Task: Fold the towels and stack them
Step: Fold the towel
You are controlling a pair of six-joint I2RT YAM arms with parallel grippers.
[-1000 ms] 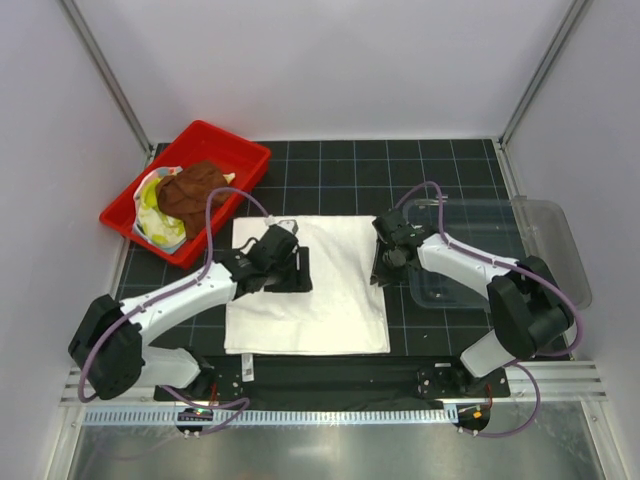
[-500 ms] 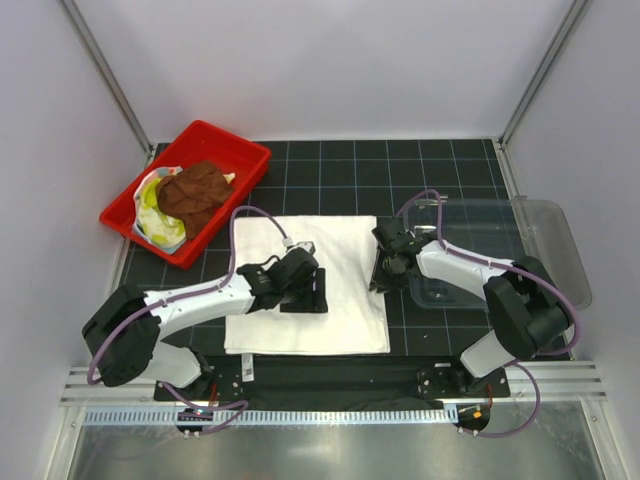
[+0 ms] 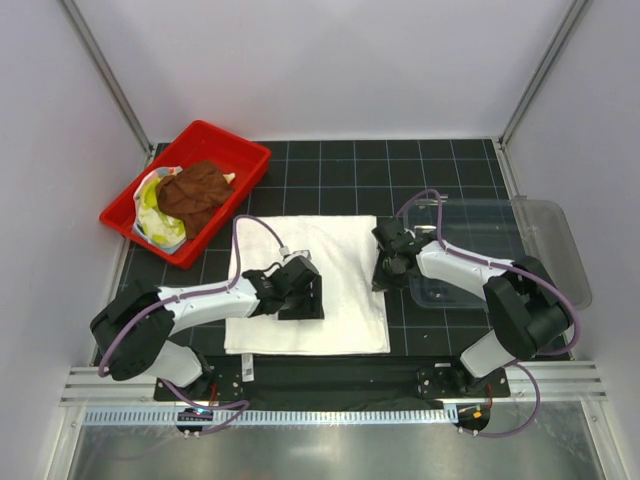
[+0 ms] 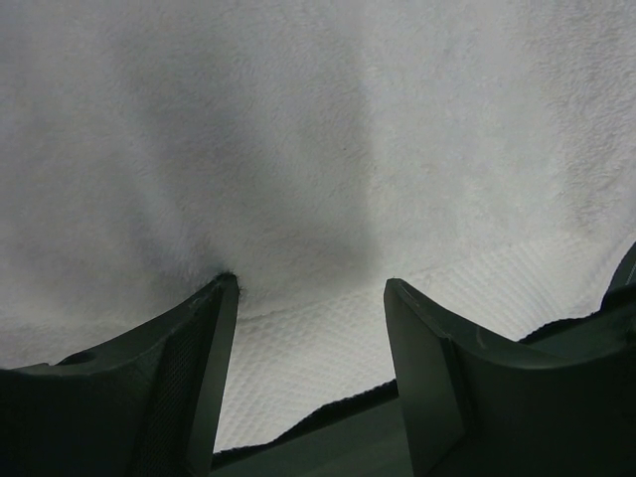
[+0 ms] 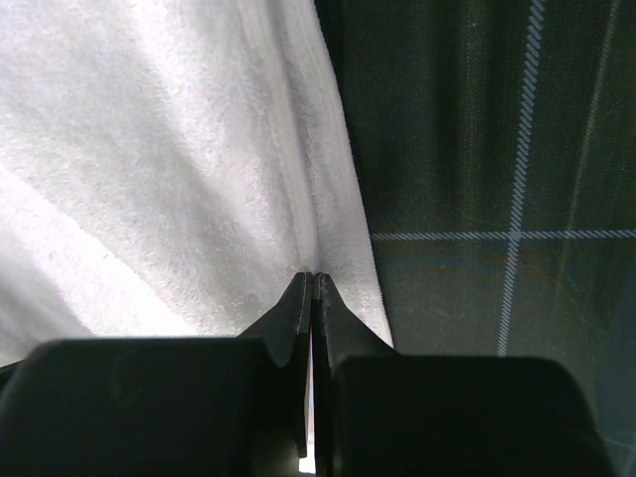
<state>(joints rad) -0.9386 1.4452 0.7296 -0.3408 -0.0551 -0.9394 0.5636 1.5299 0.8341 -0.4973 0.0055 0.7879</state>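
One large white terry towel (image 3: 345,305) lies flat on the black gridded mat (image 3: 450,170). One brown towel (image 3: 195,190) sits atop one yellow-green towel (image 3: 150,207) in one red plastic tray (image 3: 228,141). Left gripper (image 3: 303,300) gapes wide on the white towel; right gripper (image 3: 384,274) is closed at its right hem.

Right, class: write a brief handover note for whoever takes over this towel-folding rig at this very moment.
Left gripper: open, fingertips on the white towel.
Right gripper: shut on that towel's right edge, seemingly pinching it.
Brown towel and yellow-green towel: bunched in the red tray.
Done: white towel lies flat mid-table; no stack.
To do: fold it, then fold the tray towels, stack all.
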